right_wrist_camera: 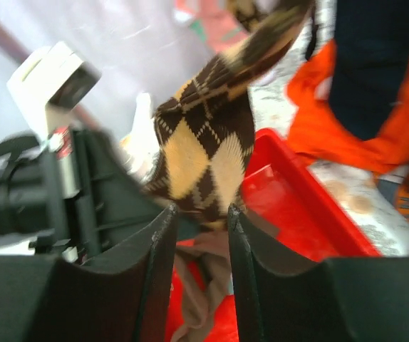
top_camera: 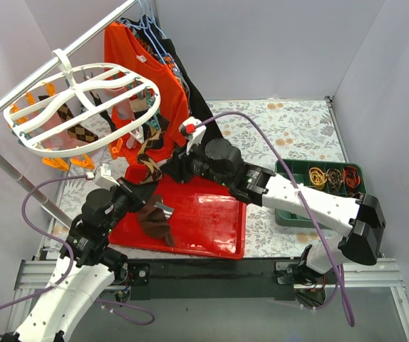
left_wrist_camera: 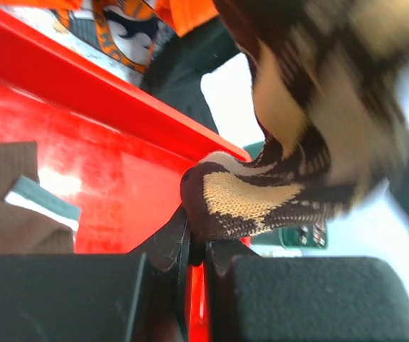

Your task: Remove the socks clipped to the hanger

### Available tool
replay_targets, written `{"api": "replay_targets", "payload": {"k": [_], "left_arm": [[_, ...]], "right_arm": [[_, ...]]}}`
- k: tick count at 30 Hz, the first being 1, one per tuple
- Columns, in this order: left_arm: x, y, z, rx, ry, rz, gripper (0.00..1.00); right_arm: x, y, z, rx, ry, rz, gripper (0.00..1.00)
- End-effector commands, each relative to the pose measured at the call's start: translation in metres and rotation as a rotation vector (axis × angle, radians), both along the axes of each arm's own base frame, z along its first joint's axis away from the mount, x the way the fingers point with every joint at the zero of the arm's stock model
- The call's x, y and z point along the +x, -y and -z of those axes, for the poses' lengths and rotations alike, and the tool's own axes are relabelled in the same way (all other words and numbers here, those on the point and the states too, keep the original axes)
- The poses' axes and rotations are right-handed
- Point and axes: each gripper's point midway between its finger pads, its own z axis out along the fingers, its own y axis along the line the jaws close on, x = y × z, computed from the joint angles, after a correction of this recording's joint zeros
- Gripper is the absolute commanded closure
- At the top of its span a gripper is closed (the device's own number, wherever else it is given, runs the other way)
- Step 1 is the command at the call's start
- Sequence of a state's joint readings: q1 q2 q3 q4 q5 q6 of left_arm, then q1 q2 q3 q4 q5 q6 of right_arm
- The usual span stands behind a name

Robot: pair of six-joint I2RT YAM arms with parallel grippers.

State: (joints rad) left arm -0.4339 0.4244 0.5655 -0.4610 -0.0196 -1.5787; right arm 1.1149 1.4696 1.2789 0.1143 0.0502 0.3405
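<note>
No lettering can be read; the orange shirt (left_wrist_camera: 122,32) bears a print, possibly a logo.

This is a robot test cell in a lab, staged as a laundry corner. Plain pale panels (top_camera: 261,43) box in a table under a floral cloth (top_camera: 297,128). The left arm (top_camera: 69,285) and right arm (top_camera: 311,203) are bolted to a metal frame (top_camera: 390,271) at the near edge. At far left, a clothes rail (top_camera: 33,77) carries a hanger (top_camera: 83,144) with socks (top_camera: 76,128).

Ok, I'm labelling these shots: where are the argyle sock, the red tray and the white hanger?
argyle sock (right_wrist_camera: 197,153), right wrist view, its patterned middle.
red tray (top_camera: 211,214), top view, its bare floor.
white hanger (top_camera: 156,96), top view, right end of its rim.
</note>
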Motion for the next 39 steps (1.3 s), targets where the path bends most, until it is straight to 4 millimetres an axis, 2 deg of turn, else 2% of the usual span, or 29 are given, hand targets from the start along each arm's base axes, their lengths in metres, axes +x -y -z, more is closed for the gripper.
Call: {"api": "replay_targets", "payload": {"k": [1, 4, 5, 7, 8, 9, 10, 11, 12, 13, 14, 15, 16, 20, 26, 31, 32, 33, 35, 39], "left_arm": [[-0.025, 0.003, -0.005, -0.038, -0.04, 0.058, 1.0], [-0.033, 0.002, -0.004, -0.043, -0.057, 0.067, 1.0], [-0.037, 0.003, -0.003, -0.042, -0.069, 0.082, 1.0], [-0.04, 0.002, -0.002, -0.039, -0.08, 0.086, 1.0], [-0.044, 0.002, -0.004, -0.04, -0.083, 0.092, 1.0], [-0.045, 0.002, -0.004, -0.041, -0.088, 0.095, 1.0], [-0.047, 0.002, -0.005, -0.043, -0.089, 0.098, 1.0], [-0.049, 0.002, -0.007, -0.048, -0.084, 0.102, 1.0], [-0.052, 0.003, -0.01, -0.054, -0.081, 0.117, 1.0], [-0.053, 0.004, -0.011, -0.057, -0.079, 0.123, 1.0], [-0.055, 0.004, -0.012, -0.059, -0.078, 0.129, 1.0], [-0.057, 0.005, -0.015, -0.064, -0.072, 0.136, 1.0], [-0.058, 0.005, -0.016, -0.064, -0.071, 0.14, 1.0], [-0.064, 0.005, -0.022, -0.064, -0.064, 0.155, 1.0], [-0.072, 0.01, -0.022, -0.081, -0.071, 0.204, 1.0], [-0.073, 0.013, -0.021, -0.079, -0.073, 0.222, 1.0], [-0.074, 0.012, -0.02, -0.077, -0.074, 0.221, 1.0], [-0.074, 0.012, -0.02, -0.076, -0.075, 0.221, 1.0], [-0.075, 0.012, -0.02, -0.077, -0.076, 0.225, 1.0], [-0.079, 0.012, -0.02, -0.082, -0.08, 0.233, 1.0]], "right_arm": [[0.029, 0.031, -0.042, 0.027, 0.015, 0.15, 0.59], [0.042, 0.043, -0.054, 0.029, 0.02, 0.188, 0.57], [0.047, 0.047, -0.069, 0.056, 0.034, 0.197, 0.57], [0.052, 0.047, -0.083, 0.071, 0.067, 0.19, 0.53], [0.055, 0.048, -0.103, 0.097, 0.096, 0.191, 0.51], [0.057, 0.047, -0.113, 0.107, 0.12, 0.19, 0.47], [0.062, 0.044, -0.116, 0.09, 0.158, 0.189, 0.39], [0.065, 0.042, -0.12, 0.081, 0.178, 0.188, 0.35], [0.066, 0.041, -0.143, 0.11, 0.212, 0.189, 0.34], [0.074, 0.033, -0.137, 0.076, 0.238, 0.185, 0.33], [0.076, 0.031, -0.141, 0.072, 0.25, 0.186, 0.33], [0.078, 0.03, -0.155, 0.09, 0.275, 0.19, 0.33], [0.083, 0.021, -0.151, 0.076, 0.28, 0.181, 0.33], [0.087, 0.004, -0.156, 0.074, 0.312, 0.142, 0.33], [0.077, -0.013, -0.153, 0.085, 0.314, 0.064, 0.32], [0.07, -0.009, -0.148, 0.066, 0.329, 0.089, 0.3], [0.069, -0.01, -0.138, 0.052, 0.321, 0.085, 0.3], [0.066, -0.007, -0.141, 0.063, 0.32, 0.084, 0.3], [0.062, -0.008, -0.133, 0.054, 0.31, 0.078, 0.3], [0.05, -0.006, -0.132, 0.051, 0.311, 0.068, 0.28]]}}
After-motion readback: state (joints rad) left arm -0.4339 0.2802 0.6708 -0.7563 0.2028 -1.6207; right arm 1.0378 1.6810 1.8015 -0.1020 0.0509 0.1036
